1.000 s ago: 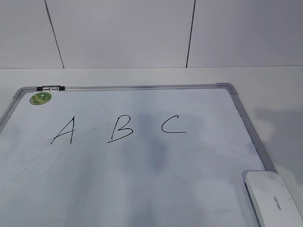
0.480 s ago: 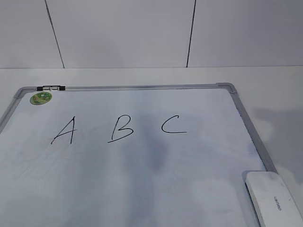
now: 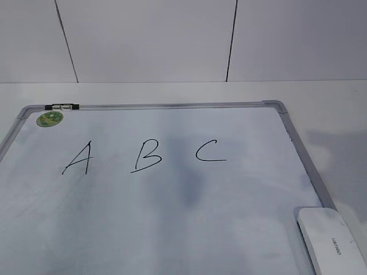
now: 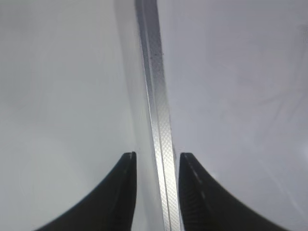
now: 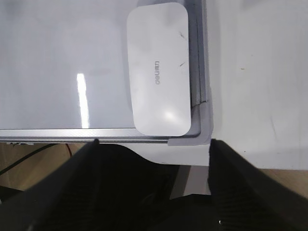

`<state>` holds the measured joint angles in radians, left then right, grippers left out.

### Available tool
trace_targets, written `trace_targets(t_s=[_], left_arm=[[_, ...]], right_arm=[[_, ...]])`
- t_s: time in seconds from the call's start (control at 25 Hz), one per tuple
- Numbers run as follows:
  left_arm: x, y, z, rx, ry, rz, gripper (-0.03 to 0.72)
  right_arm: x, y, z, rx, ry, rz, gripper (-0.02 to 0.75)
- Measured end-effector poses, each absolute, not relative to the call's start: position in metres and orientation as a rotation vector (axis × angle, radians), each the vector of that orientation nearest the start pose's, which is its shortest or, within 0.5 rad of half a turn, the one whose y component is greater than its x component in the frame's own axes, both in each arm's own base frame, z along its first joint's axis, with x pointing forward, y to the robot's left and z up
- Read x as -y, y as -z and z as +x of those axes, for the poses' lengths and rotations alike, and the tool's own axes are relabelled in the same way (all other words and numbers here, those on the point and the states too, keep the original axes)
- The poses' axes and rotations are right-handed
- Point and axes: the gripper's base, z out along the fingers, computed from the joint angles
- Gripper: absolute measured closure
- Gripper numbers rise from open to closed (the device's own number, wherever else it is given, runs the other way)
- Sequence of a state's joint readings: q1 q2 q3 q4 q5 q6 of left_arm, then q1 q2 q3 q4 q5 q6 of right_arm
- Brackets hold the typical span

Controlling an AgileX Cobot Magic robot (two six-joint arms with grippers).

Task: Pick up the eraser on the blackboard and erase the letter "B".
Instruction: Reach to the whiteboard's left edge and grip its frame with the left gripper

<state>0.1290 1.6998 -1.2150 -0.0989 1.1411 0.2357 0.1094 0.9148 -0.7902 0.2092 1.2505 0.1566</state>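
The blackboard (image 3: 114, 217) is a white board with a silver-grey frame, lying flat on the table. The letter "B" (image 3: 146, 156) stands in black between an "A" (image 3: 77, 158) and a "C" (image 3: 209, 151). The white eraser (image 3: 330, 240) lies on the board's near right corner. In the right wrist view the eraser (image 5: 159, 67) lies just beyond my open, empty right gripper (image 5: 154, 142). My left gripper (image 4: 156, 156) is open and empty over the board's frame strip (image 4: 154, 72). Neither gripper shows in the exterior view.
A round green sticker (image 3: 49, 118) and a small black-and-silver clip (image 3: 62, 106) sit at the board's far left corner. White table (image 3: 332, 114) lies to the right of the board, with a wall behind. The board's grey corner (image 5: 202, 125) reaches the table's near edge.
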Motion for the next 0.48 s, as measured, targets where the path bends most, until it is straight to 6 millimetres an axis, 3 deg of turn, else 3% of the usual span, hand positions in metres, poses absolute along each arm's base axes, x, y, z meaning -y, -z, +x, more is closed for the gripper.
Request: trace_targets(t_s=[0.48], left_arm=[[-0.036,-0.194,0.338,-3.066,0.109,0.142,0.458]], right_arm=[[-0.033,-0.296,0.134,-2.875,-0.350,0.125,0.213]])
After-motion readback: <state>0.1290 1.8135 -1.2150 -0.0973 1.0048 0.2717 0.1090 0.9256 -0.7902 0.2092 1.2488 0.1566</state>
